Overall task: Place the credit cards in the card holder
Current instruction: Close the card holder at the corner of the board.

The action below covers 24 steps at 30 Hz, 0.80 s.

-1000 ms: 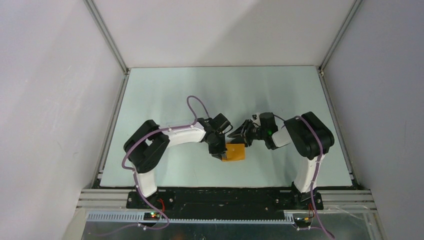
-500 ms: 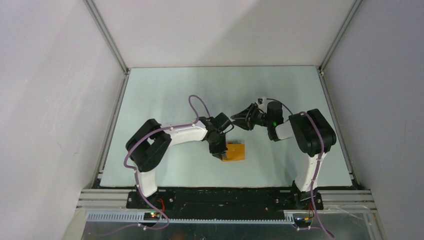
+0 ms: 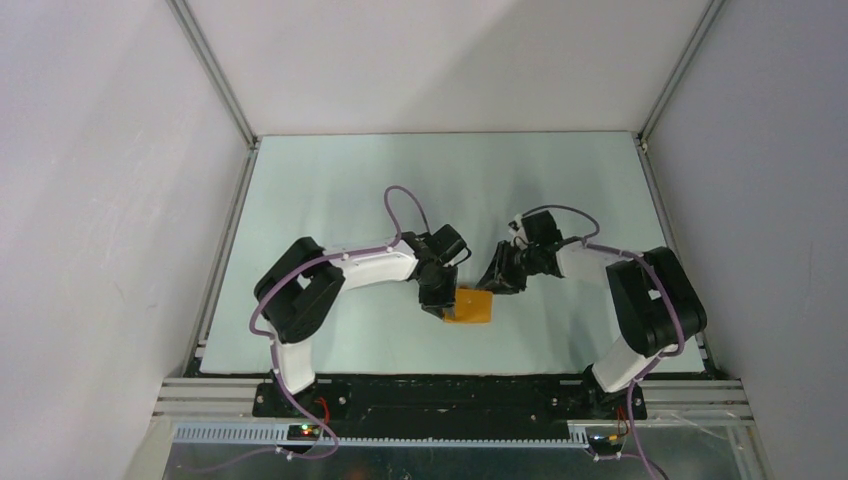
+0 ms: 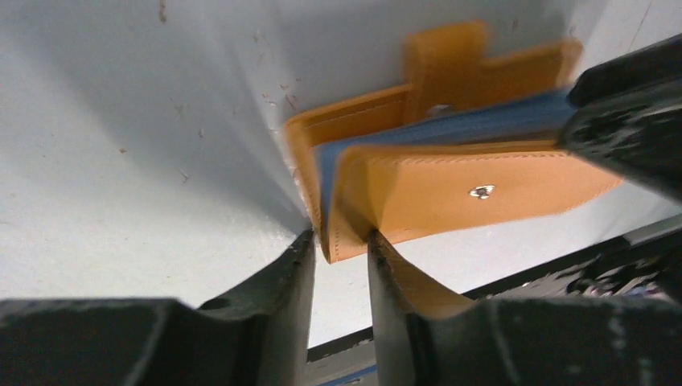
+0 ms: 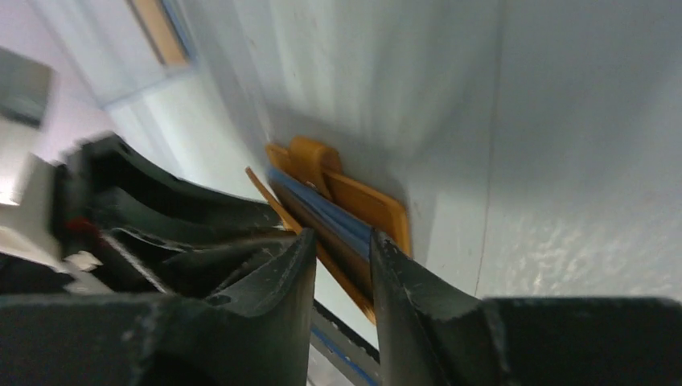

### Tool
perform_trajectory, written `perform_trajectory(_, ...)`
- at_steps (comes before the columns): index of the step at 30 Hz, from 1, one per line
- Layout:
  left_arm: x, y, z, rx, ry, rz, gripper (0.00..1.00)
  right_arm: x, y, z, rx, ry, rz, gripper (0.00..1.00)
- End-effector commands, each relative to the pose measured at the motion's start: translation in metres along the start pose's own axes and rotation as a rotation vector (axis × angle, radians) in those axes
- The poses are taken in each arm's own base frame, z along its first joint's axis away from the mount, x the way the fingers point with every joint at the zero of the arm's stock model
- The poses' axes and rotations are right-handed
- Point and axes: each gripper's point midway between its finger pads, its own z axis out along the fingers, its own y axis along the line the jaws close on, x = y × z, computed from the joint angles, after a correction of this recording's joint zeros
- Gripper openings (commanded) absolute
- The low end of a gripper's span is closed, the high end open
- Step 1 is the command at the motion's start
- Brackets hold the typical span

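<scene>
Pale greenish tabletop (image 3: 330, 190) fills the middle of the overhead view, boxed in by plain white walls (image 3: 100, 200). Both arms reach in toward the middle. The left arm (image 3: 350, 268) bends over from the left with a purple cable (image 3: 402, 197) looping up off it, and the right arm (image 3: 650, 300) comes across from the right side. They meet at the card holder (image 3: 474, 308). It lies on the table a bit toward the near edge from the middle, between the two wrists, orange-mustard and roughly square from above.

From up top, the left gripper (image 3: 441, 305) is at the holder's left edge and the right gripper (image 3: 499, 284) is at its far right corner.

On the left wrist cam the holder isn't folded flat. Its top flap stands a bit off the lower one, with the blue inner panels (image 4: 450, 129) showing in the wedge between. The fold-side corner of that top flap sits right in the narrow gap between the left fingers (image 4: 277, 297). It looks like it touches one of them, but honestly I can't tell whether it's pinched or just sitting in there.

Right wrist cam is similar. The right fingers (image 5: 410, 289) are only a little apart, and the holder is seen edge-on with its layers lining up with the gap. Can't tell if that's a grip either.

Small stuff: the tab clasp (image 4: 445, 60) sticks out from the far edge of the lower flap, and a tiny metal snap (image 4: 482, 190) sits on the outside of the top flap.
</scene>
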Motion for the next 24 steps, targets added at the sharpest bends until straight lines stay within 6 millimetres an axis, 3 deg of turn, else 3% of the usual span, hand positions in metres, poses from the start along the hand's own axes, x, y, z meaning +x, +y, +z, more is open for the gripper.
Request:
perform_trajectory(1, -0.016, 0.005, 0.007, -0.021, -0.045, 0.084, 0.39, 0.059, -0.013, -0.006, 0.120, 0.146, -0.119, 0.30)
perform_trajectory(6, -0.044, 0.001, -0.028, 0.048, -0.133, 0.084, 0.50, 0.108, -0.003, -0.007, 0.100, 0.196, -0.053, 0.12)
perform_trajectory(9, -0.056, 0.006, -0.049, 0.104, -0.157, 0.055, 0.55, 0.126, 0.001, -0.016, 0.058, 0.159, 0.011, 0.11)
perform_trajectory(11, -0.056, 0.008, -0.061, 0.136, -0.166, 0.041, 0.57, 0.130, 0.016, -0.020, 0.000, 0.137, 0.019, 0.15)
perform_trajectory(15, -0.032, 0.016, -0.075, 0.173, -0.157, 0.002, 0.63, 0.130, 0.028, -0.026, -0.027, 0.109, -0.034, 0.24)
perform_trajectory(17, -0.017, 0.023, -0.075, 0.173, -0.139, -0.028, 0.67, 0.124, 0.020, -0.029, 0.007, 0.082, -0.036, 0.39)
perform_trajectory(21, 0.010, 0.031, -0.066, 0.166, -0.102, -0.072, 0.75, 0.121, -0.001, -0.030, 0.063, 0.092, -0.028, 0.43)
perform_trajectory(24, 0.020, 0.017, -0.063, 0.245, -0.086, -0.112, 0.79, 0.119, -0.017, -0.026, 0.100, 0.099, -0.014, 0.42)
